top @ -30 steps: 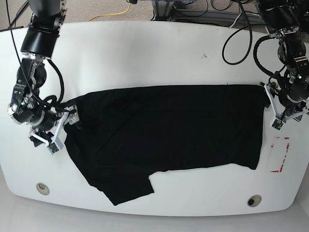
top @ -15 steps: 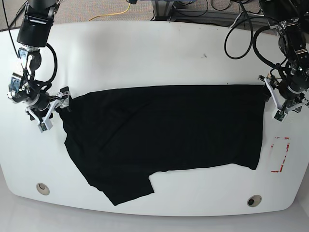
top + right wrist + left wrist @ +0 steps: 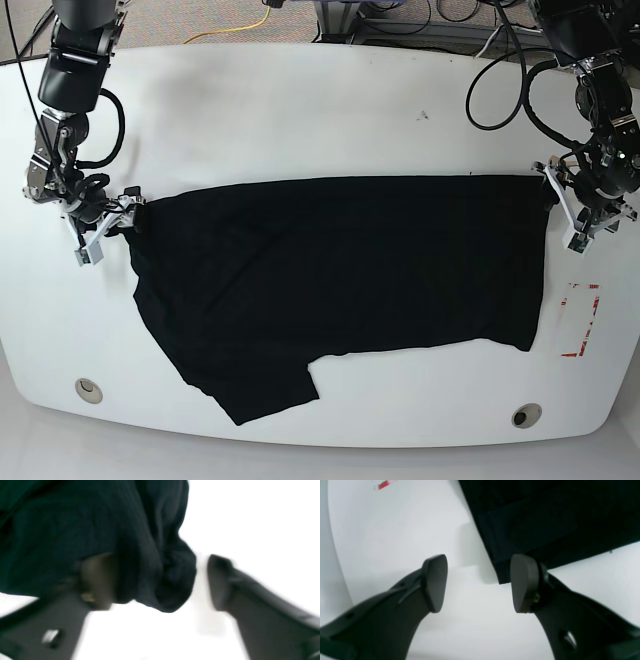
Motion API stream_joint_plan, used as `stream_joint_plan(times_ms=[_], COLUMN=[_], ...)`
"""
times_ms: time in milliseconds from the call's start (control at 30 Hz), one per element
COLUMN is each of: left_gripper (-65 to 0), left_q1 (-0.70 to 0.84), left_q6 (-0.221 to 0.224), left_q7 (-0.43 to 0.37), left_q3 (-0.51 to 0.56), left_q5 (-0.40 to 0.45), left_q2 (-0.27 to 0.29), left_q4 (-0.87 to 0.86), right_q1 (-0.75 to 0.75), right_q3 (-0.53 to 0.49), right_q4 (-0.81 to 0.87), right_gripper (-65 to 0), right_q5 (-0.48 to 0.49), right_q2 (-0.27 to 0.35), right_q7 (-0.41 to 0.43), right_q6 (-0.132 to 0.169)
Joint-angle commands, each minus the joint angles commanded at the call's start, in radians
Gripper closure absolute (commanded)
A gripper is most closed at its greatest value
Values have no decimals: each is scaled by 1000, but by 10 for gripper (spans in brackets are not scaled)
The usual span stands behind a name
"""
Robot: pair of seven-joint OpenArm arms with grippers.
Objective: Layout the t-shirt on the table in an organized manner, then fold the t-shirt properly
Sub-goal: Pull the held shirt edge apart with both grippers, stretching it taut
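Lying flat on the table, the t-shirt; left tool apart; right tool apart around bunched cloth.

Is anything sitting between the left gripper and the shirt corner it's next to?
Nothing visible. The left gripper is open, and only bare table lies between its fingers, with the t-shirt corner at the edge of one finger.
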Motion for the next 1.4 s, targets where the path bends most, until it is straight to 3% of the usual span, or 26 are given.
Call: stream_joint_plan(times_ms=[167,267,433,1133,1233,1400], left_gripper=[-372,-372,-372,-372,-367,-214], left_q1=[0,-5,-12,-21,-21,-21], left_q6=[0,0,0,0,0,0], left_q7=[0,-11,-75,-83,-117,-135], left_q3=[-23,-28,-25,-21,-11,44], left_q5=[2,2,0,-17,-14,-12], left_q2=[0,0,0,57,57,54], left_q4=[-31,-80,-150,-311,-345,-414], right_q1=[-11,-20,-32,-44,-44,-52], right_q3=[2,2,2,2,2,5], right_q4=[0,3,5,6,14,52], right_gripper=[-51,0,0,0,0,0], right_q5=[2,6,5,8,8,8], right_q2=[-2,-2,-2,0,0,0], right_q7=[0,-2,-2,-3,-3,-26], right_q6=[0,0,0,0,0,0])
